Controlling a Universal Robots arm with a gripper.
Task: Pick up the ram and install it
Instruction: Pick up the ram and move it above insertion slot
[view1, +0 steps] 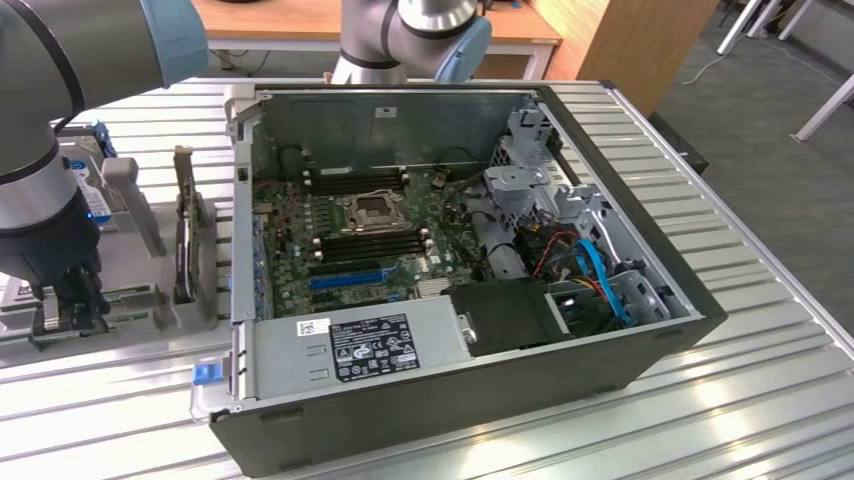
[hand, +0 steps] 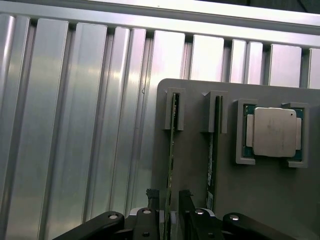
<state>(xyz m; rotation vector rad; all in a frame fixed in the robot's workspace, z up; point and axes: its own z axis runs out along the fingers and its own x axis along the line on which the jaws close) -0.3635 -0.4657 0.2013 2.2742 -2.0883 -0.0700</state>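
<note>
The ram (hand: 171, 130), a thin green stick, stands on edge in a slot of a grey holder tray (hand: 194, 160). My gripper (hand: 169, 194) is open, one finger on each side of the stick's near end, with small gaps showing. A second green stick (hand: 212, 150) stands in the neighbouring slot. In the exterior view my gripper (view1: 70, 300) hangs over that tray at the exterior view's left, beside the open computer case (view1: 641, 350). The motherboard's black memory slots (view1: 374, 238) lie next to the processor socket (view1: 371, 210).
A silver processor (hand: 275, 131) sits in a grey frame on the same tray. Upright grey stands (view1: 187, 240) rise between tray and case. Inside the case are a blue expansion slot (view1: 350, 275), a power supply (view1: 374, 345) and a drive cage (view1: 527, 200). The table is ribbed aluminium (hand: 75, 125).
</note>
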